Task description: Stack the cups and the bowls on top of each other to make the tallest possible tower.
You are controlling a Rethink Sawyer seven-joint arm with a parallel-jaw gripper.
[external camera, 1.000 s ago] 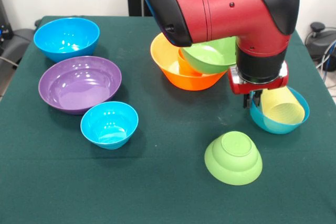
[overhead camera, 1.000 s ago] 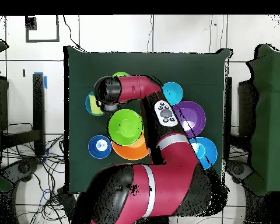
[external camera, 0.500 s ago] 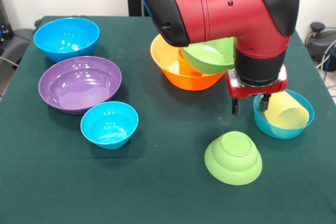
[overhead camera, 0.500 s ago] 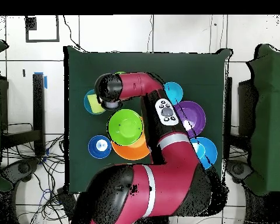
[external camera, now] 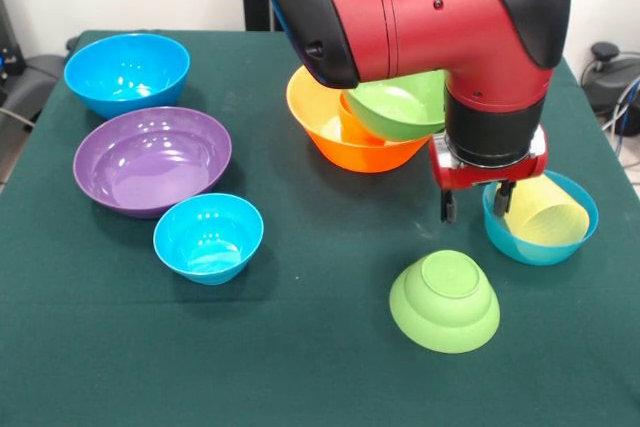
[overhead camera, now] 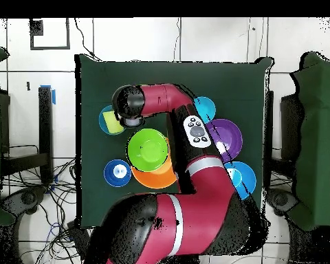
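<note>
I have the hand point(external camera: 476, 205) low at the right of the front frame, its two prongs spread and gripping nothing, straddling the left rim of the small light blue plastic bowl point(external camera: 537, 237). The translucent pale yellow tumbler point(external camera: 546, 214) lies tipped inside that bowl, so I judge I must right it before stacking. The small lime green bowl point(external camera: 444, 300) sits upside down on the green surface point(external camera: 300, 347), a steady base for a tower.
</note>
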